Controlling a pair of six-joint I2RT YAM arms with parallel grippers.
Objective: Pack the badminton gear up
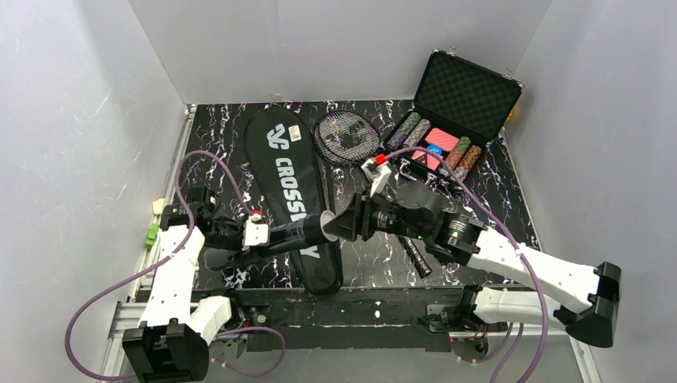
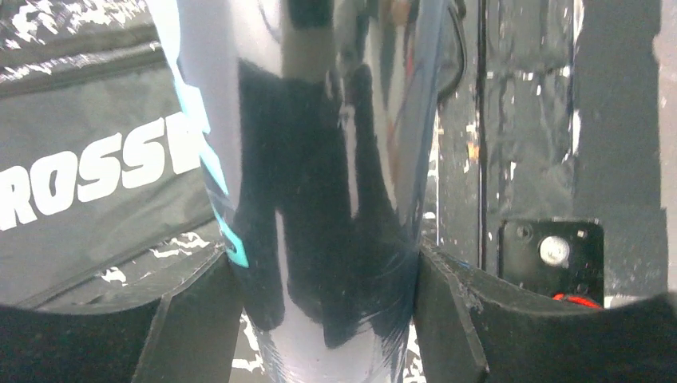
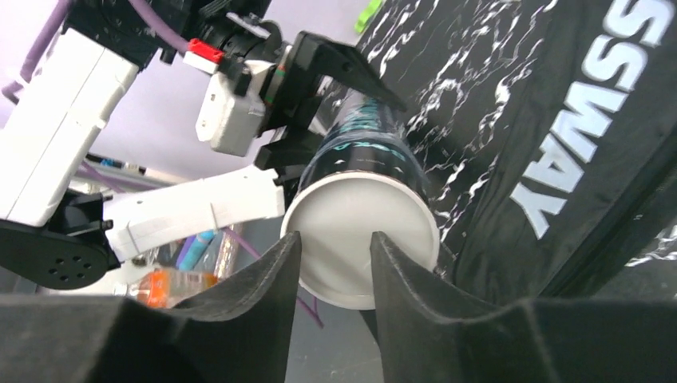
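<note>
A black case [image 1: 469, 89] is set open at the far right of the marbled desk [image 1: 511, 203], its foam-lined lid raised. Chips [image 1: 411, 128] are laid in rows inside, with pink-red pieces [image 1: 441, 143] between them. A small green object [image 1: 152, 234] is seen at the desk's left edge. The desk is enclosed by white walls [image 1: 335, 48].

Three plain pale grey walls closed in the scene: a back wall [image 1: 335, 48], a left wall [image 1: 80, 120] with faint scuffs, and a right wall [image 1: 607, 120]. Between them lay the table [image 1: 215, 128], its top black with white marble veining. A bare metal rail [image 1: 120, 319] ran along its near left edge. The light was soft and even, with no hard shadows.
</note>
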